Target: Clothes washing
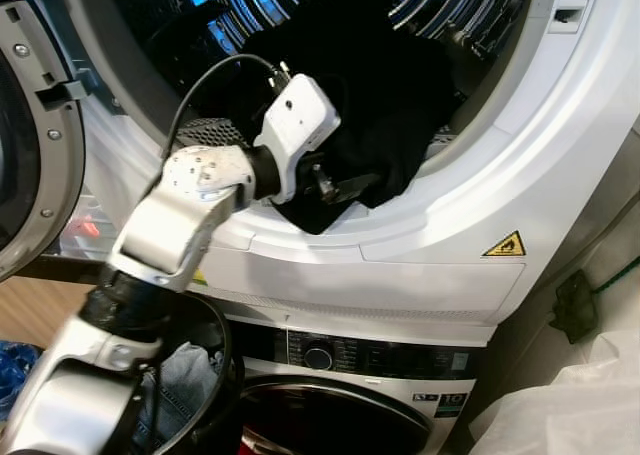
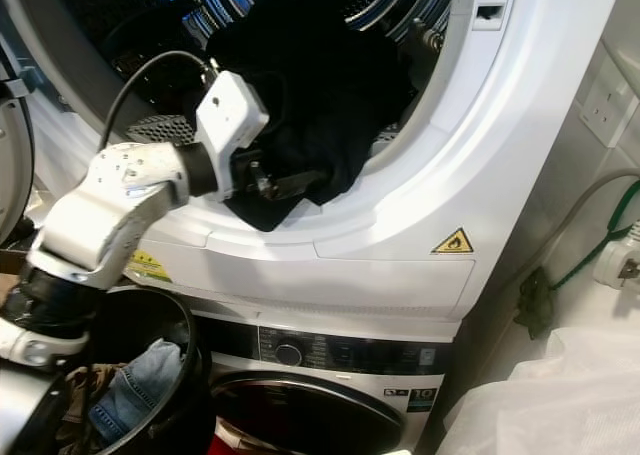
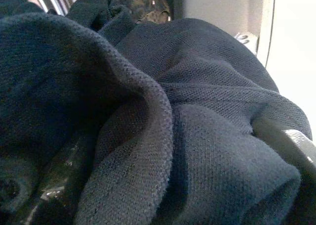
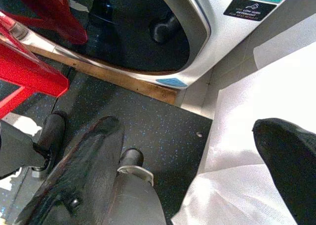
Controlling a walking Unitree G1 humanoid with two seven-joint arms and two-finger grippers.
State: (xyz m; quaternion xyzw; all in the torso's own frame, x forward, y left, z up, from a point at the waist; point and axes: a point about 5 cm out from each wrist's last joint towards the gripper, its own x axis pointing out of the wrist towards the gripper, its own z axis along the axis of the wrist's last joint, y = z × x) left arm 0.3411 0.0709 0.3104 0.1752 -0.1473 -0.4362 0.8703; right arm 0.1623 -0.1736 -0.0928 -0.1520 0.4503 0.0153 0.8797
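Note:
A dark navy garment point(image 1: 380, 105) lies in the mouth of the upper machine's drum point(image 2: 400, 0), one fold hanging over the white rim point(image 1: 470, 190). My left gripper point(image 1: 345, 187) reaches over that rim into the hanging fold. In the left wrist view the cloth point(image 3: 197, 111) is bunched between the two fingers point(image 3: 49, 185), which stand wide apart and are mostly covered. My right gripper point(image 4: 197, 185) hangs low and open over the dark floor, with nothing between its fingers.
The upper machine's door point(image 1: 30, 125) stands open at the left. Below is a second machine with a control panel point(image 1: 320, 355). A black basket point(image 2: 140, 385) holding jeans sits at lower left, a white bag point(image 1: 570, 415) at lower right, and something red point(image 4: 29, 71) by the lower door.

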